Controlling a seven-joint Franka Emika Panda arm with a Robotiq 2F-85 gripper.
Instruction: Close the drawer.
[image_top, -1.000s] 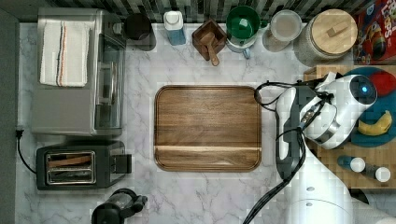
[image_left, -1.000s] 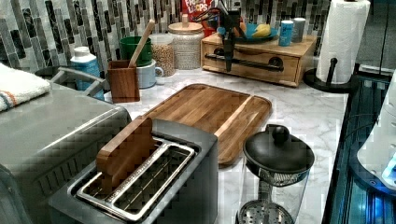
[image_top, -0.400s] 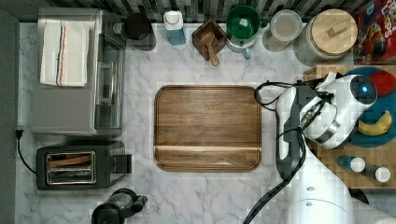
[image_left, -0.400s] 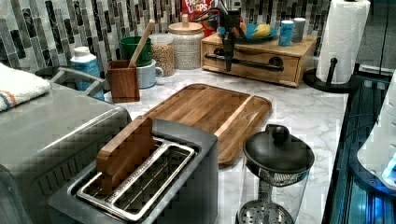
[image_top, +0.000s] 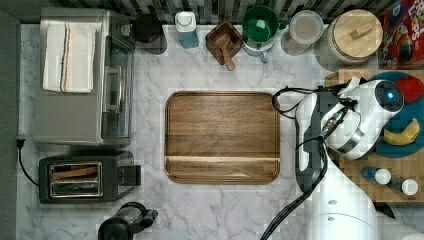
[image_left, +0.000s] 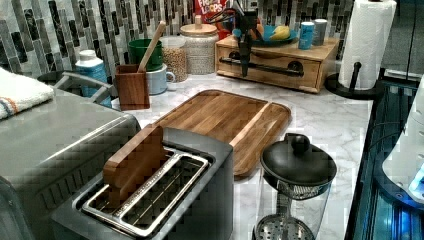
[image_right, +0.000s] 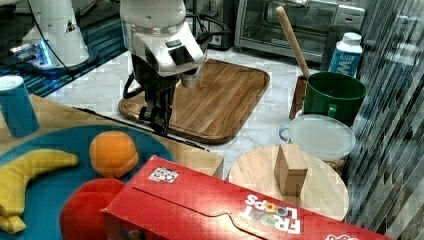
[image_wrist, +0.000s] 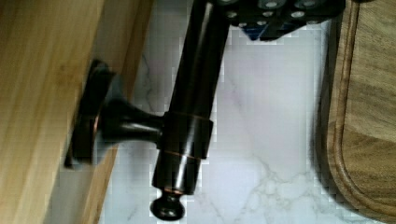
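The robot's gripper hung at the dark bar handle of the drawer, which sat in a light wooden cabinet at the far end of the marble surface in the left view, beyond the dark cutting board. Whether the gripper was spread or pinching the bar could not be told. The handle ran level along the drawer front, and the wrist view placed the bar just off the pale wood face. The drawer lay directly behind the gripper, away from the board, so a straight pull outward seemed called for. Its front looked nearly flush with the cabinet.
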